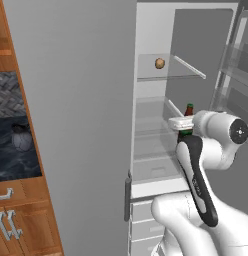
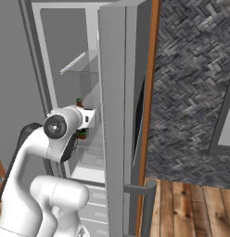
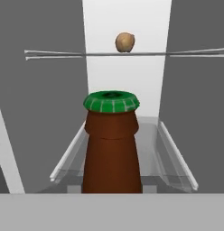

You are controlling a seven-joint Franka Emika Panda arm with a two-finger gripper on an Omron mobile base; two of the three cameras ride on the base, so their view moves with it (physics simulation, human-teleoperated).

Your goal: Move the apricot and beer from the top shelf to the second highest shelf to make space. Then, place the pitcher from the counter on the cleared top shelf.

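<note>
Fridge point(image 1: 151, 30) stands open, arm point(image 1: 196, 170) reaching inside. Top shelf point(image 1: 168, 76) carries just the apricot point(image 1: 159, 63), sitting near the shelf's middle in the left base view; hand view shows the apricot point(image 3: 125, 42) resting on the glass edge above the bottle. Second highest shelf point(image 1: 151, 131) is level with the hand point(image 1: 183, 125). Beer point(image 1: 188, 111) stands upright at that lower level, neck and green cap point(image 3: 111, 101) poking above the hand, label hidden. Hand sits around the bottle body, apparently pinching it, though fingers are hidden so grip contact is unclear. Pitcher point(image 1: 21, 137) sits on the dark desk point(image 1: 16, 165) far left, well apart from the fridge.
</note>
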